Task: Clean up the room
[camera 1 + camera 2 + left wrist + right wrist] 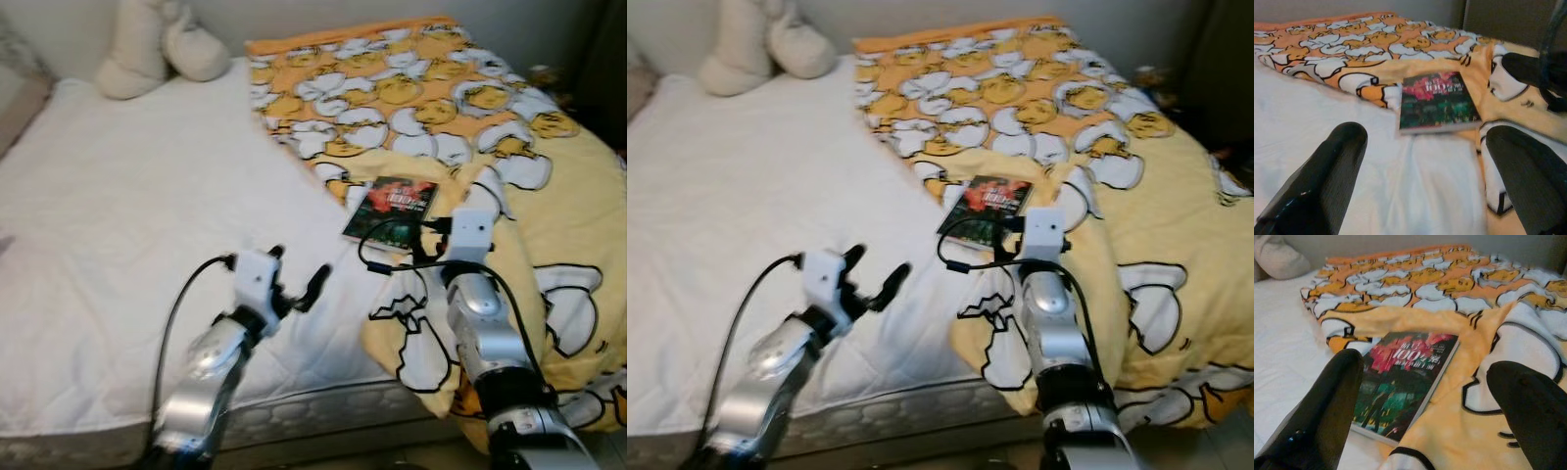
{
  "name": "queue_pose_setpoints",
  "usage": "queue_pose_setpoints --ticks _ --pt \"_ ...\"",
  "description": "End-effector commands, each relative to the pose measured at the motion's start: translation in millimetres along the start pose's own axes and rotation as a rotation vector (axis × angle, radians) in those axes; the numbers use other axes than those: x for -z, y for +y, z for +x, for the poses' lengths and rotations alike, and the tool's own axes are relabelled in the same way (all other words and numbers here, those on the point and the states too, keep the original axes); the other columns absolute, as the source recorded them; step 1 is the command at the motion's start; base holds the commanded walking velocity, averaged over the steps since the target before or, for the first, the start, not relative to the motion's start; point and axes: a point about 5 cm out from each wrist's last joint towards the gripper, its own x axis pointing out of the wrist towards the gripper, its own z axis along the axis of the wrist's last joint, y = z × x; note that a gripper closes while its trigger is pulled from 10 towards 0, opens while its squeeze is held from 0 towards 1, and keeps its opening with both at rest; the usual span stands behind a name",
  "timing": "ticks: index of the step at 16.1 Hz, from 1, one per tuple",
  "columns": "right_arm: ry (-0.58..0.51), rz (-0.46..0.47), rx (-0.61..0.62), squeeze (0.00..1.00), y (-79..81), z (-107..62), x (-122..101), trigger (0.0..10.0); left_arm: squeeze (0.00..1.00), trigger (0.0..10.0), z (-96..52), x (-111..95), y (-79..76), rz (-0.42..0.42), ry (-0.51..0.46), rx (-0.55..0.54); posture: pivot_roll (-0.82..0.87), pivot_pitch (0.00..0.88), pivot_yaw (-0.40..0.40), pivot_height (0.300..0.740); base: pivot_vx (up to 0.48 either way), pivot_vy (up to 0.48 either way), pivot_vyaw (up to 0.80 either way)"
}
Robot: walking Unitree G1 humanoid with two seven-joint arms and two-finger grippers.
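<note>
A book (392,207) with a dark green and red cover lies flat on the bed, at the edge of a yellow-orange blanket (411,93) printed with egg characters. My right gripper (1427,364) hovers just short of the book's near end, open, fingers spread to either side of it and holding nothing. My left gripper (299,277) is open over the white mattress (137,225), to the left of the book and nearer to me. The left wrist view looks across the sheet at the book (1437,102).
A cream plush toy (157,44) rests at the head of the bed, back left. The blanket drapes over the bed's near right corner (578,323). The mattress front edge (313,406) runs just below my arms. Dark furniture (602,59) stands at far right.
</note>
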Motion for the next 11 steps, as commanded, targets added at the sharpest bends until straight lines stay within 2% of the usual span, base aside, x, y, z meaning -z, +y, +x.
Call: queue_pose_setpoints --ticks 1,3,6,11 --pt "0.005 0.025 0.022 1.00 -0.1 5.0 -1 10.0 0.00 10.0 -5.3 -6 -6.6 0.011 -0.009 0.053 -0.03 0.024 0.156 0.740 0.000 0.000 0.00" --pt "0.036 0.045 0.064 1.00 -5.5 18.4 -7 10.0 0.00 10.0 -15.9 -4 -16.6 0.015 0.014 0.100 0.00 0.044 0.166 0.740 0.000 0.000 0.00" --pt "0.077 0.083 0.104 1.00 -7.1 28.3 -12 10.0 0.00 10.0 -29.8 -4 -20.4 0.008 0.040 0.104 0.03 0.075 0.171 0.740 0.000 0.000 0.00" --pt "0.201 0.173 0.132 1.00 -7.3 30.0 0 10.0 0.00 10.0 -48.0 -7 -23.9 -0.007 0.069 0.085 0.07 0.118 0.165 0.740 0.000 0.000 0.00"
